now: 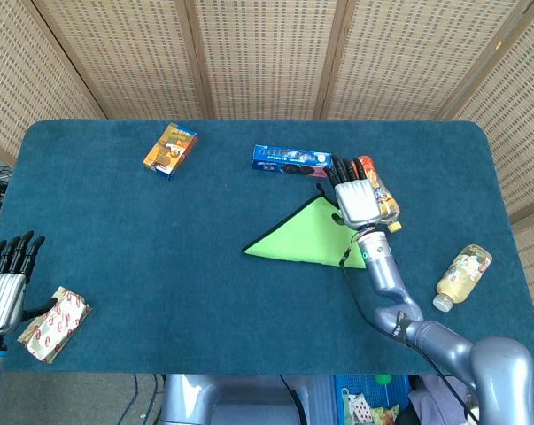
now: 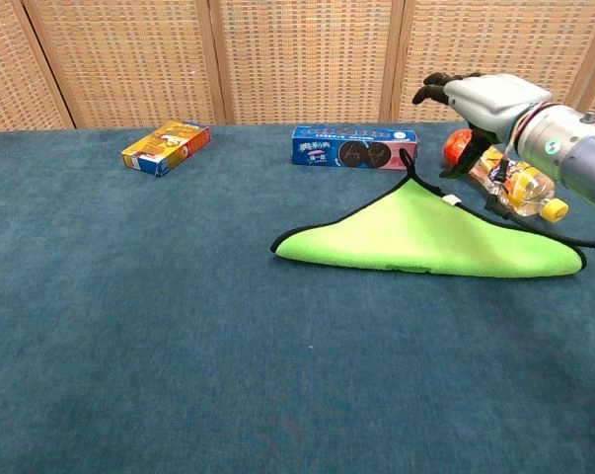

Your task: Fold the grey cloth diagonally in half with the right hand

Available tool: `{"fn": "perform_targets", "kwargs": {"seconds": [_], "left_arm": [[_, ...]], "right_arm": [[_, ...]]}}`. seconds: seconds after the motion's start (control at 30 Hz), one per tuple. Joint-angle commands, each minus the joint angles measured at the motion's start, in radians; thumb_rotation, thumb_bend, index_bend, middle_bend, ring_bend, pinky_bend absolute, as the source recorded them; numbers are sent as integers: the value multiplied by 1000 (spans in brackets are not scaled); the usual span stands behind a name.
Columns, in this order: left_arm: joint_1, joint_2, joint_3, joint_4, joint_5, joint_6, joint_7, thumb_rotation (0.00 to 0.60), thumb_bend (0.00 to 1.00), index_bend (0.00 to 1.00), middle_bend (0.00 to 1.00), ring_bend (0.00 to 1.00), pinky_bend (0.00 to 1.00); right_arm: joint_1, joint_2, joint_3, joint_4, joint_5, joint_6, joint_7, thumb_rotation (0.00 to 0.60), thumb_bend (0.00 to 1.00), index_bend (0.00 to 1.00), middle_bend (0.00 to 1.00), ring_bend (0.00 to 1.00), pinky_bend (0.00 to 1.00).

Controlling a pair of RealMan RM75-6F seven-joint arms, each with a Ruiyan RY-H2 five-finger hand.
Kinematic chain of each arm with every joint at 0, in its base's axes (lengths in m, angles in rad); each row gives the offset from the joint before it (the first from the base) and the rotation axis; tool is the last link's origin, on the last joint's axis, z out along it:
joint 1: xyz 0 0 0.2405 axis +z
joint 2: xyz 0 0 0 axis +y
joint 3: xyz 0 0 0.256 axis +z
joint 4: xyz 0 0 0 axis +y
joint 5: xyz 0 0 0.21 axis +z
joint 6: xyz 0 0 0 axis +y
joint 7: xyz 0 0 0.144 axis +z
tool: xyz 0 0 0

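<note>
With the cloth (image 2: 425, 234) lying mid-table as a folded triangle and my right hand (image 2: 478, 94) raised empty above its far corner, fingers apart, I risk knocking the orange bottle (image 2: 504, 176) just beside it.

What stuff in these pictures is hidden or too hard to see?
- Left hand: head view only, its arm cut off by the left and bottom edges; the chest view misses it.
- Orange bottle: chest view, partly behind the right hand.
- Folded cloth: its grey side is hidden underneath; only green shows.
- Pale bottle and red-patterned packet: head view, labels too small to read.
- Right arm: cut off by the right edge in the chest view.
</note>
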Motion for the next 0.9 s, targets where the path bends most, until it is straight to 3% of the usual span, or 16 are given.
{"fn": "perform_targets", "kwargs": {"seconds": [0.03,0.27,0.43,0.67,0.9], "left_arm": [[1,2,3,-2,4,0,-6,600,166,0,0,0,0],[-1,-3,10,2,10,-9,-11,600,166,0,0,0,0],[1,-4,8,5,7,-6,-24,600,166,0,0,0,0],[6,-9,8,8,15,8,-37,600,166,0,0,0,0],[15,-6,12,-1,23,22,-34,600,166,0,0,0,0]], "right_arm": [[-98,109,-46,-190,-9,88,-67,600,191,109,0,0,0],[-245,247,-135,-440,-35,220,-120,600,115,69,0,0,0],[-370,317,-216,-536,-103,358,-83,600,69,29,0,0,0],[-534,387,-323,-572,-208,541,-6,600,41,0,0,0,0],[-638,454,-373,-568,-266,639,58,600,40,0,0,0,0]]}}
